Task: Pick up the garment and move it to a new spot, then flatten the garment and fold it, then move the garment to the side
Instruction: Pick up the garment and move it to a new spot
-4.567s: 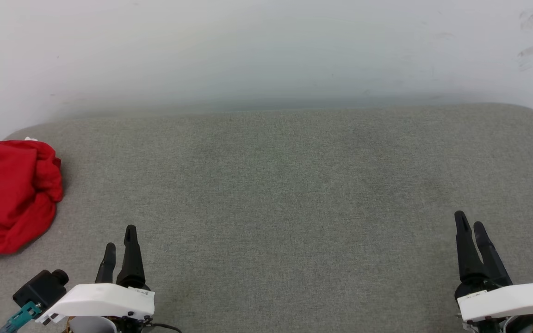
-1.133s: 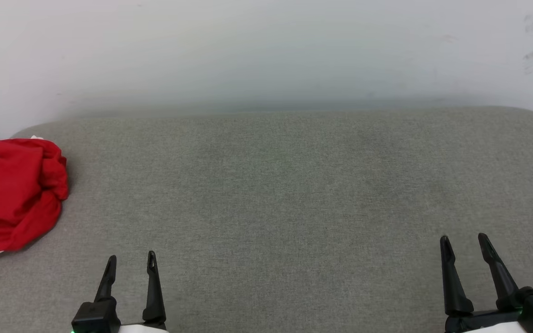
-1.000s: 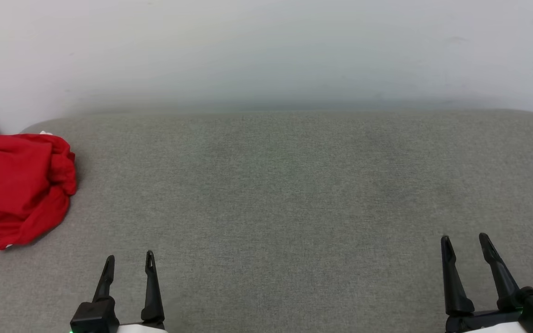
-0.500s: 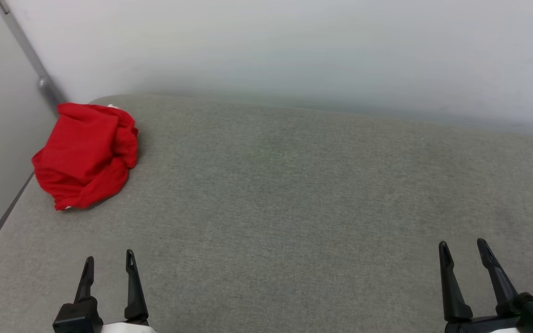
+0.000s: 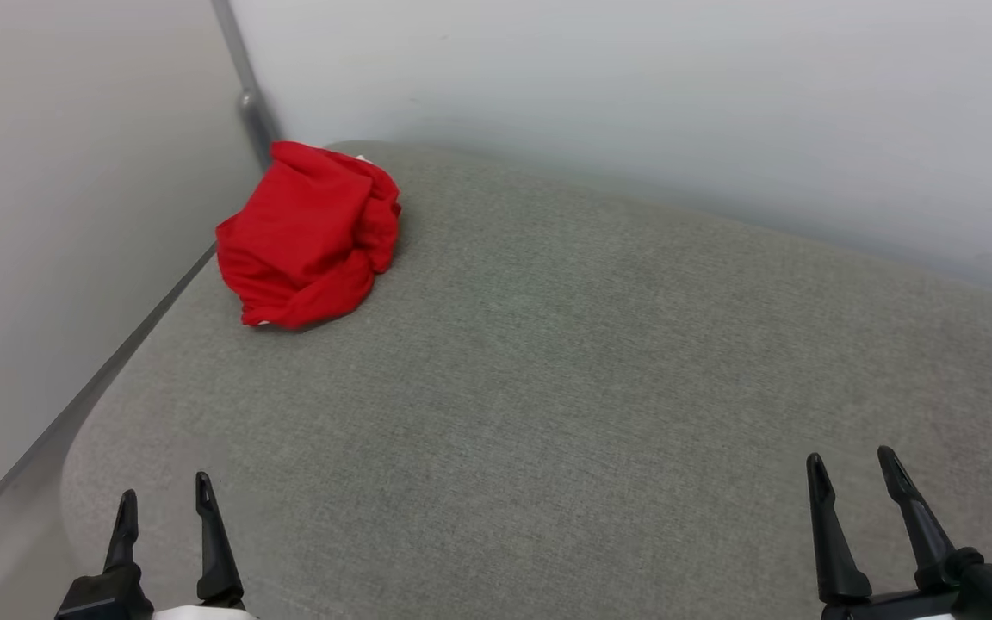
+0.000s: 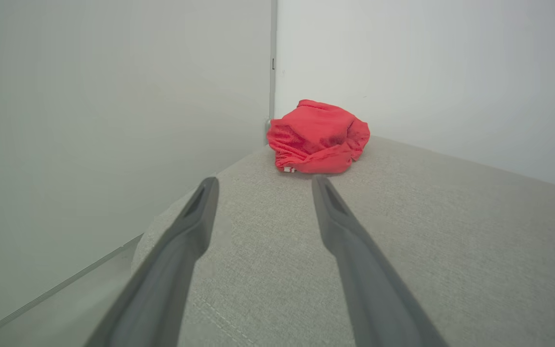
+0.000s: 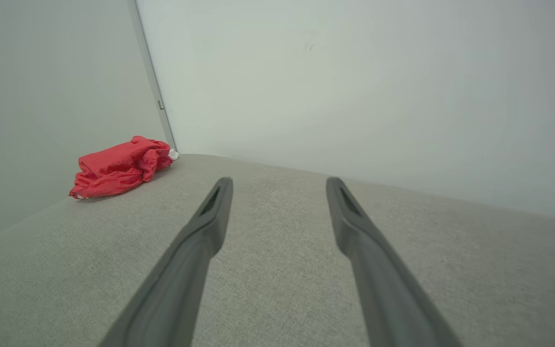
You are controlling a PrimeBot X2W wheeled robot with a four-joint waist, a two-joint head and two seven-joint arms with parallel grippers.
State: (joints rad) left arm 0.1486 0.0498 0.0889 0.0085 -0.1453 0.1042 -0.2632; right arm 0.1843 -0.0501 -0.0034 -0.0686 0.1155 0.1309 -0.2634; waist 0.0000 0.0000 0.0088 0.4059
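The crumpled red fabric garment (image 5: pixel 306 237) lies bunched at the far left corner of the grey woven upholstered surface (image 5: pixel 548 387); a small white patch at its edge is possibly a sleeve or trim. The left gripper (image 5: pixel 164 486), with two long dark fingers, stands at the near left edge, jaws fully parted and holding nothing, well apart from the garment. The right gripper (image 5: pixel 850 455), by the near right edge, is likewise wide open and empty.
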